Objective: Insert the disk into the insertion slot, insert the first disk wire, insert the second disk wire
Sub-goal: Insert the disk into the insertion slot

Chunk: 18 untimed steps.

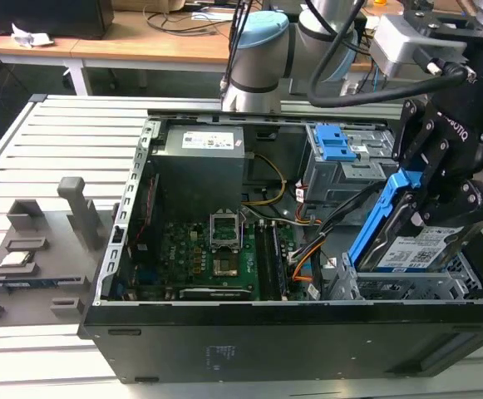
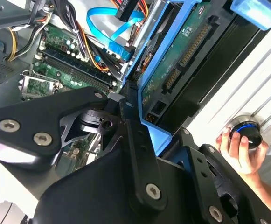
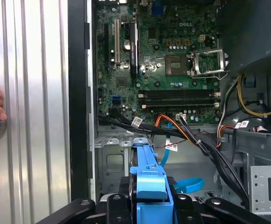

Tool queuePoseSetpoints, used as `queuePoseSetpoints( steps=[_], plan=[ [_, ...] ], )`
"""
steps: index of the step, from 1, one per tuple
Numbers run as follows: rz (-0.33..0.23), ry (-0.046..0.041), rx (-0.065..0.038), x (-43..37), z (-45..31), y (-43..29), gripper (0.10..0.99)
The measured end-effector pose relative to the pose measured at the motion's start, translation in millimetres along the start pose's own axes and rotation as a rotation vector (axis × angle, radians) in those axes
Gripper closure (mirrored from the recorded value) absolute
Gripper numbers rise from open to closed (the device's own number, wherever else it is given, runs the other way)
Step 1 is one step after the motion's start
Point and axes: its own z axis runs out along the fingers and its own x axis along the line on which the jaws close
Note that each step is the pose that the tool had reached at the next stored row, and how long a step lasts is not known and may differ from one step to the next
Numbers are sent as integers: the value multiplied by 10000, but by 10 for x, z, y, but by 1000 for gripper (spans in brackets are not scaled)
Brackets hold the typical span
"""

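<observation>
Tilted disk in tool

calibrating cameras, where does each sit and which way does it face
Exterior view: off the arm, looking down into the computer case; shows arm, gripper clamping the disk.
First wrist view: on the wrist, facing along the disk onto the motherboard; gripper shows.
Second wrist view: on the wrist, facing the disk's underside; gripper shows.
Both wrist views share a hand.

I count one disk, one gripper, one open computer case, one green board inside it, one silver drive cage, one light-blue wire, two blue pull tabs near the case's far edge, and one hand.
</observation>
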Motion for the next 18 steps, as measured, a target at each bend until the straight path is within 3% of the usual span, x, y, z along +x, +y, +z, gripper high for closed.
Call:
queuePoseSetpoints(
  steps=[10,17,18],
  plan=[
    [-1,-1,1,-2,221,-9,718],
    [-1,-1,0,-2,231,-10,706],
    [-1,0,1,-2,233,-10,643]
  ],
)
